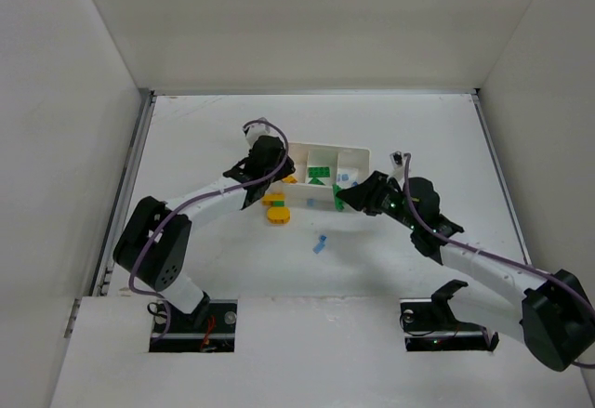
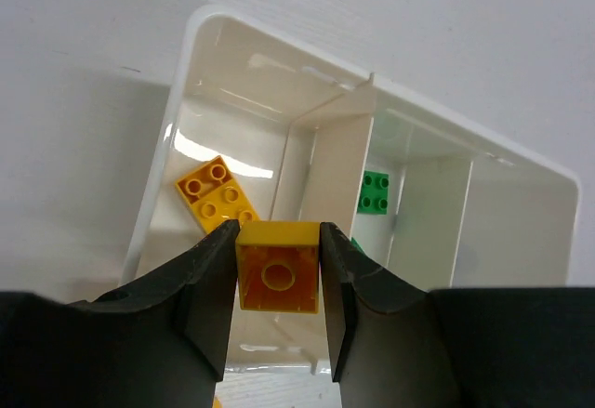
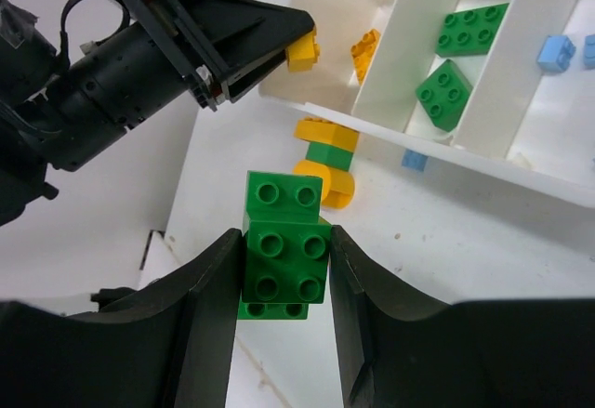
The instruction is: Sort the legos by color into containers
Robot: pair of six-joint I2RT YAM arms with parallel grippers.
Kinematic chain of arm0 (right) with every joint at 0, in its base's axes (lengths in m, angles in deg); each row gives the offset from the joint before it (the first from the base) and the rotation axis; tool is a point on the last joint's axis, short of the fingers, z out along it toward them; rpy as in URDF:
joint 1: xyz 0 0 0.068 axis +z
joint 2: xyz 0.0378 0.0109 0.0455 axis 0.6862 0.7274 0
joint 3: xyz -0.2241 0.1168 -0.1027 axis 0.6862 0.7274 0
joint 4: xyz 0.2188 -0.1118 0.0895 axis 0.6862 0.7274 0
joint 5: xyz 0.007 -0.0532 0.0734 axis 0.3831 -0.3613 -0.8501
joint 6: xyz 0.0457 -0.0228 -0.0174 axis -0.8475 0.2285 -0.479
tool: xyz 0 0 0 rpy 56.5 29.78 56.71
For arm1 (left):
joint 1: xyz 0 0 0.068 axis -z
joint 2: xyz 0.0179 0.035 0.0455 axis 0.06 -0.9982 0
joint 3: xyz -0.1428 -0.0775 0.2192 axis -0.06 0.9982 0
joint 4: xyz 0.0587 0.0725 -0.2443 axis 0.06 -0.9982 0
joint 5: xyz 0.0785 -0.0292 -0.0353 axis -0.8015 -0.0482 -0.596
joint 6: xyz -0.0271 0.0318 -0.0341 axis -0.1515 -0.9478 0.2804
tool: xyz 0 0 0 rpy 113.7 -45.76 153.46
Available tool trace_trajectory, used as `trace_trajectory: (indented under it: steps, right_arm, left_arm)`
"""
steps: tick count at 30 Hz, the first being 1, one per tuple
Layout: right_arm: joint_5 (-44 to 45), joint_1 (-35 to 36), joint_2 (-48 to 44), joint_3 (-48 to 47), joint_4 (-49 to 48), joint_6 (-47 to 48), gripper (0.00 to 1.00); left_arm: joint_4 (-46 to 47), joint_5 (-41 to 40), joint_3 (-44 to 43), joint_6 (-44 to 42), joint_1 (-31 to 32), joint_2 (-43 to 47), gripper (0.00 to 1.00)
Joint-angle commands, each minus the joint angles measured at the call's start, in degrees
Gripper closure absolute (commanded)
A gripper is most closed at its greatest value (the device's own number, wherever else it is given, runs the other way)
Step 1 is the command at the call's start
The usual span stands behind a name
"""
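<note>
My left gripper [image 2: 278, 245] is shut on a yellow brick [image 2: 277, 278] and holds it over the left compartment of the white tray [image 2: 279, 44], near the first divider. A yellow brick [image 2: 216, 194] lies in that compartment and a green one [image 2: 375, 192] in the middle one. My right gripper [image 3: 286, 241] is shut on a stack of green bricks [image 3: 284, 255], above the table just in front of the tray [image 3: 446, 143]. The middle compartment holds two green bricks [image 3: 471, 29] and the right one light blue bricks [image 3: 555, 52]. In the top view the left gripper [image 1: 284, 177] and the right gripper [image 1: 342, 200] flank the tray [image 1: 358, 153].
A stack of yellow and green bricks [image 3: 327, 157] lies on the table in front of the tray's left end, also in the top view [image 1: 276, 209]. A small blue brick [image 3: 415, 159] lies by the tray's front wall. Another blue brick [image 1: 320, 243] lies nearer the arm bases.
</note>
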Motion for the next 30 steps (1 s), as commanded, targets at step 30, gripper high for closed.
trace_trajectory:
  steps: [30]
  right_arm:
    - [8.97, 5.62, 5.42, -7.66, 3.28, 8.17, 0.76]
  left_arm:
    - [-5.84, 11.94, -5.54, 5.85, 12.29, 8.85, 0.56]
